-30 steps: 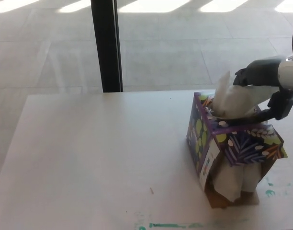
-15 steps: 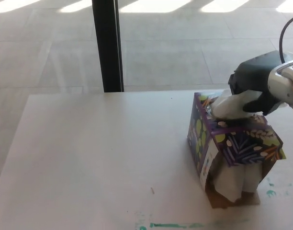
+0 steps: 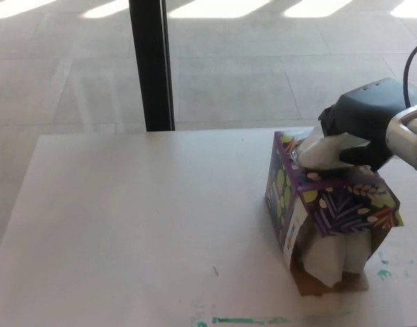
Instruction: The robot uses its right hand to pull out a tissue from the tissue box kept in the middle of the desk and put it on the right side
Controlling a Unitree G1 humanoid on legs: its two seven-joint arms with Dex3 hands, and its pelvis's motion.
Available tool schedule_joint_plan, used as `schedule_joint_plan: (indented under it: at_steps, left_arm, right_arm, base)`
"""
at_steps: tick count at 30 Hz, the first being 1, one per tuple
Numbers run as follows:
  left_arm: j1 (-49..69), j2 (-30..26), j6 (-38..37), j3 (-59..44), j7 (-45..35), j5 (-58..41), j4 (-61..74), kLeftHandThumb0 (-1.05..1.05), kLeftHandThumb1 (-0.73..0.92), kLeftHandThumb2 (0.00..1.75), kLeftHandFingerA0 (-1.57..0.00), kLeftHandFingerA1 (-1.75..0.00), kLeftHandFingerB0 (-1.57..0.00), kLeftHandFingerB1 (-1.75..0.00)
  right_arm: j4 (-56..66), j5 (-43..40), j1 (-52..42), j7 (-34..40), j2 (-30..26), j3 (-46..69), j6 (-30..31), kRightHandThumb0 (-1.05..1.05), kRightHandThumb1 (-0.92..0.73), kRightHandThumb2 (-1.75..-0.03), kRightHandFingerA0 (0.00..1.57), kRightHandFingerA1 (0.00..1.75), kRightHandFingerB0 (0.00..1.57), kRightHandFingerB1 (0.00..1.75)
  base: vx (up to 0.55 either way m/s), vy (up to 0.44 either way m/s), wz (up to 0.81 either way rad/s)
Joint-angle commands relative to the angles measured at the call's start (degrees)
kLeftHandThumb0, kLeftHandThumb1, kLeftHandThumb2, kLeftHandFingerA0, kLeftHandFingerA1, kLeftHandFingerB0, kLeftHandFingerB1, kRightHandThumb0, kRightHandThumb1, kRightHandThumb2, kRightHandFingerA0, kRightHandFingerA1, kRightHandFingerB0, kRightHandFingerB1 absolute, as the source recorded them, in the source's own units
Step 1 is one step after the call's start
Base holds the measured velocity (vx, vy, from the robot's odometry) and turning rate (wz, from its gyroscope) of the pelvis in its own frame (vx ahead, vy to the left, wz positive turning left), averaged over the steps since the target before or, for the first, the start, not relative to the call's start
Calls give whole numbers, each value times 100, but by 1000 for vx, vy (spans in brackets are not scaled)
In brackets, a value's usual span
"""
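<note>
Tissue box [image 3: 328, 214]: it stands toward the right edge of your desk [image 3: 140, 225], patterned purple, its near face torn open with white tissue spilling out low down.
Right hand [image 3: 362, 129]: it sits over the top of the box, at the far right corner of the box's top.
Fingers: they look closed on the tissue [image 3: 324, 150] that rises from the top slot; the exact pinch is hidden behind the hand, so treat the hold as likely, not certain.
Left hand: not in view.
Step in hand: drawing the sheet up out of the slot.
How to do it well: pull straight up, slowly, so the light box does not lift or tip with the sheet.
Watch: the torn near face; a sideways tug could drag the box toward the right edge.
Next: carry the freed sheet to bare desk right of the box.
</note>
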State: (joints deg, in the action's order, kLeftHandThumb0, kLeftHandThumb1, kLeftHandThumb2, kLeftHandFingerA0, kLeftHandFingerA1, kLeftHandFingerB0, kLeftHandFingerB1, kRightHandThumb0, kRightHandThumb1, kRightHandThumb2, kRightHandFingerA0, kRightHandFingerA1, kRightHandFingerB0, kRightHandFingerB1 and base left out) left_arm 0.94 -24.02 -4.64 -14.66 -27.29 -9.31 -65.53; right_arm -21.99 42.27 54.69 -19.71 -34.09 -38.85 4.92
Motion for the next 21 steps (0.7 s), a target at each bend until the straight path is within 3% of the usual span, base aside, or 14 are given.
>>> schedule_joint_plan:
  at_steps: [1,2,3,4,6,7,8,9,10,11,14,15,16,21]
  left_arm:
    - [135,-49,-295,-196,-124,-154,-14,-105,29,86,-79,-115,-76,-105]
    - [135,-50,-295,-196,-124,-155,-13,-105,29,86,-79,-115,-76,-105]
    - [112,-50,-301,-197,-92,-147,-63,-105,32,85,-82,-113,-74,-105]
    - [93,-49,-285,-187,-72,-136,-77,-105,32,89,-82,-114,-74,-106]
    - [128,-42,-336,-168,-99,-120,-81,-105,34,87,-83,-115,-75,-106]
    - [131,-52,-406,-117,-61,-55,-99,-105,38,84,-84,-113,-76,-105]
    - [183,-55,-459,-99,-100,-46,-19,-105,39,83,-83,-115,-72,-105]
    - [205,-60,-449,-116,-118,-67,-12,-105,39,81,-82,-115,-72,-105]
    - [235,-66,-427,-149,-141,-103,-11,-105,40,79,-83,-116,-72,-106]
    - [233,-67,-439,-140,-116,-89,-10,-105,42,79,-85,-114,-73,-107]
    - [232,-63,-450,-105,10,-35,19,-105,41,81,-88,-114,-73,-106]
    - [230,-62,-553,-50,66,41,-15,-105,43,81,-89,-111,-75,-103]
    - [223,-60,-538,-48,101,48,-21,-105,43,81,-89,-112,-76,-103]
    - [226,-106,-471,-20,69,75,-82,-105,45,79,-86,-111,-74,-104]
  right_arm:
    - [-161,151,-870,2825,-114,709,-1248,-29,-60,-90,95,175,75,145]
    - [-166,159,-874,2832,-109,719,-1259,-29,-60,-90,95,175,75,145]
    - [-191,173,-955,3238,-64,852,-1254,-30,-66,-78,96,175,77,132]
    - [-172,109,-1008,3328,-33,959,-1266,-30,-70,-71,98,173,81,102]
    - [-295,42,-1068,3684,17,1102,-1425,-28,-69,-75,100,172,85,96]
    - [-393,40,-1046,3877,56,1160,-1437,-34,-56,-103,124,134,84,93]
    - [-464,-22,-1027,4019,125,1279,-1423,-25,-65,-84,115,168,80,121]
    - [-479,-12,-1027,4094,150,1311,-1398,-32,-70,-72,110,175,80,121]
    - [-584,34,-999,4377,206,1357,-1364,-32,-74,-74,97,171,76,127]
    - [-772,38,-889,4770,285,1458,-1345,-44,-57,-98,124,142,86,122]
    - [-797,-83,-720,4875,336,1696,-1275,-43,-55,-97,125,143,87,121]
    - [-758,-185,-592,4874,310,1889,-1278,-41,-57,-99,127,141,83,111]
    - [-708,-240,-505,4840,280,2002,-1292,-31,-71,-83,98,175,71,141]
    - [-573,-312,-219,4970,270,2423,-1172,-32,-72,-87,99,175,73,145]
  base:
    - [0,0,0]
    - [0,0,0]
    - [0,0,0]
    - [0,0,0]
    - [0,0,0]
    - [0,0,0]
    - [0,0,0]
    - [0,0,0]
    - [0,0,0]
    - [0,0,0]
    - [0,0,0]
    - [0,0,0]
    - [0,0,0]
    - [0,0,0]
